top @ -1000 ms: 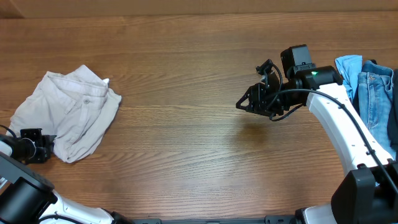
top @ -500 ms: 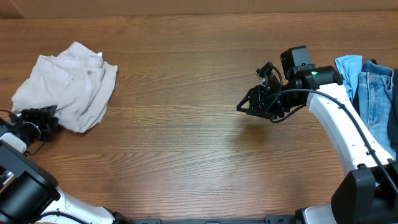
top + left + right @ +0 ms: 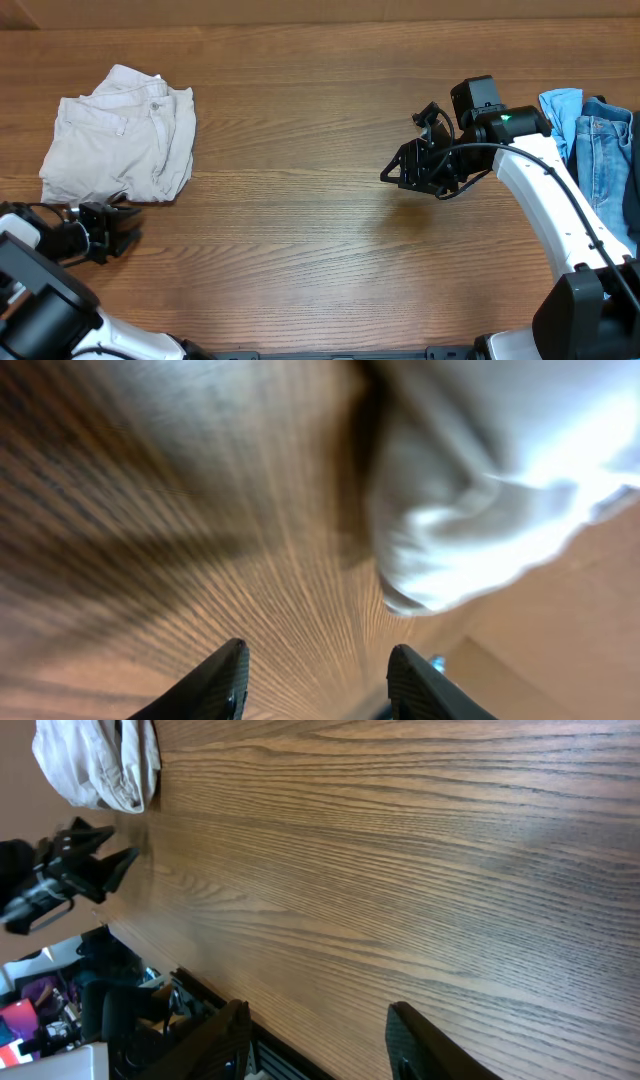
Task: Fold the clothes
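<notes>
Blur softens the shorts (image 3: 470, 480) in the left wrist view, its edges cropping them; overhead, blue jeans (image 3: 600, 150) run off the right edge.

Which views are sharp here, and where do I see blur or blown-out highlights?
Overhead: sharp, evenly lit, shorts crisp. Left wrist: blurred, table grain streaked, the shorts blown out white at right. Right wrist: grain in focus, light even.
</notes>
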You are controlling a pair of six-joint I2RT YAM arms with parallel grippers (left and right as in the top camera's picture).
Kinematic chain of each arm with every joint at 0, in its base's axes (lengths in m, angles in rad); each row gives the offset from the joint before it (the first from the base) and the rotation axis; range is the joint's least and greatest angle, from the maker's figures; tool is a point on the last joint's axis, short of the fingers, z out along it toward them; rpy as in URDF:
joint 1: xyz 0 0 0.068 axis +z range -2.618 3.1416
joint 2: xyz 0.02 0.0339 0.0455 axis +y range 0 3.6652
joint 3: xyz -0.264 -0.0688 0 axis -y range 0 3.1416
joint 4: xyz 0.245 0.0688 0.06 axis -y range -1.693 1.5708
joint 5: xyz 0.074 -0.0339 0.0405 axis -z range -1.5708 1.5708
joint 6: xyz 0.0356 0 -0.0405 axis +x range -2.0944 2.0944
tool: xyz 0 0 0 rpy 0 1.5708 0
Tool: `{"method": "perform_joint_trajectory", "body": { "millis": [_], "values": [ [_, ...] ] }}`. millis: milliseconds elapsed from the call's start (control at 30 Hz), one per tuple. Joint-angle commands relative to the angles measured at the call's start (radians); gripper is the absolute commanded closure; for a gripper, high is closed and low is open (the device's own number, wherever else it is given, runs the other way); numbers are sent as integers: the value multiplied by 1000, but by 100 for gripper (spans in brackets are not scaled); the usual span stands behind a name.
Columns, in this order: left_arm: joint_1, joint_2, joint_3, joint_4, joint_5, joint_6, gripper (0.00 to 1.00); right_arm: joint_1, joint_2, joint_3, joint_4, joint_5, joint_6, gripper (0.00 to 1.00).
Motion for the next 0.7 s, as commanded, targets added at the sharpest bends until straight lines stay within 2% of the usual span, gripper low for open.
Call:
{"method": "perform_joint_trajectory", "body": {
  "millis": [0,67,100,200,300,367,500,667],
  "values": [
    [-14,-216,40,-32,-88,122,50,-4,-29,8,5,6,-8,52],
    [-26,-305,63,-31,-139,121,54,-4,-29,8,5,6,-8,52],
    [-35,-346,76,-20,-166,122,61,-4,-29,8,5,6,-8,52],
    [-82,-447,111,71,-293,121,96,-4,-29,8,9,6,-7,52],
    [-174,-480,113,209,-550,146,96,-4,-29,8,11,6,-3,51],
    [-232,-451,113,266,-666,185,96,-4,-29,8,11,5,0,50],
    [-290,-300,113,365,-702,260,96,-4,-29,8,0,5,2,48],
    [-279,-83,113,419,-723,244,96,-4,-29,8,-39,5,4,48]
  ]
}}
